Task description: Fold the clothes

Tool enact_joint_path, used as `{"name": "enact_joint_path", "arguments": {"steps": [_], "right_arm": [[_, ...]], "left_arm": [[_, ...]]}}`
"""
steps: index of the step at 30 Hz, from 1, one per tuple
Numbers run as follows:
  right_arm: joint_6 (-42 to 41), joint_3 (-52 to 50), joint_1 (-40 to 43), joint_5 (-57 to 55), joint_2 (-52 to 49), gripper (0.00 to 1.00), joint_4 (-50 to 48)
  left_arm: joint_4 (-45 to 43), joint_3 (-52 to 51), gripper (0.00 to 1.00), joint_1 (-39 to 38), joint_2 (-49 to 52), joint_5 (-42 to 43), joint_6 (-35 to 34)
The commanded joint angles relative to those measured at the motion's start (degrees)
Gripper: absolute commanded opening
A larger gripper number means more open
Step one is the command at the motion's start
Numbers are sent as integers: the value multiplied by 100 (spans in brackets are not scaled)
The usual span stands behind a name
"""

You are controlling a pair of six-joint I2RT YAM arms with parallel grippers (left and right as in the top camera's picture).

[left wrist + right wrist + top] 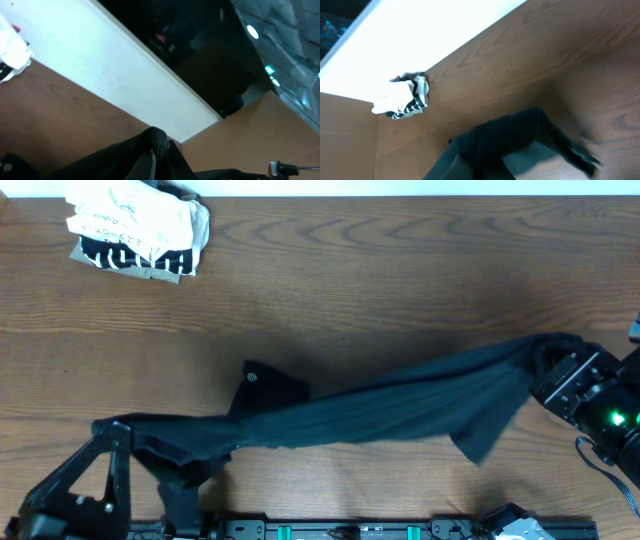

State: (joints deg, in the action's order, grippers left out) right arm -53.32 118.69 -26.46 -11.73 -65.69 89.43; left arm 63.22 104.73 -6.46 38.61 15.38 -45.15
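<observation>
The clothes are one black shirt (400, 408), pulled into a long band above the wooden table (400, 290) and running from lower left to right. A corner with a tiny white mark (252, 376) hangs above the wood. My left gripper (120, 428) is shut on the shirt's left end. In the left wrist view the dark fabric (110, 160) drapes over its fingertips (158, 136). At the right end of the band my right gripper (548, 365) is shut on the cloth. The black cloth (520, 142) hides its fingers in the right wrist view.
A white folded bundle with black lettering (135, 235) lies at the table's far left corner; the same bundle (402, 97) also shows in the right wrist view. The arm bases and a rail (350, 530) line the near edge.
</observation>
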Motion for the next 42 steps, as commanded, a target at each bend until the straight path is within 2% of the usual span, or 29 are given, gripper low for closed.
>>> {"name": "enact_joint_path", "arguments": {"steps": [1,9,14,19,23,26,29,32,37,42], "right_arm": [[136,107,57,-9,7,1,15],[157,107,59,-221,-282,1,-50],[227,107,81,-450,-717,1,-271],[380,109,516,-321,-1375,1,-772],[938,109,1329,699,-2096,1,-1606],[1220,109,1930,1683,-2640,1,-2494],[1239,166,2509,2763,-3077,1,-3550],[1167,319,3101,3980,-3331,1,-4371],[1742,332,3803,5021,-3377,1,-4784],[3077,328,3871,5163,-3410,1,-3853]], "left_arm": [[-24,101,6,24,17,85,11],[-17,83,6,24,726,26,59],[-146,79,6,24,1685,24,186],[-839,79,6,24,2938,26,249],[-1781,81,6,24,3998,24,402],[-2907,96,6,24,4728,24,400],[-4172,293,6,31,5342,24,398],[-4876,743,6,28,5727,26,398],[-4822,1038,6,28,5759,59,577],[-3816,1019,6,28,5764,50,1084]]}}
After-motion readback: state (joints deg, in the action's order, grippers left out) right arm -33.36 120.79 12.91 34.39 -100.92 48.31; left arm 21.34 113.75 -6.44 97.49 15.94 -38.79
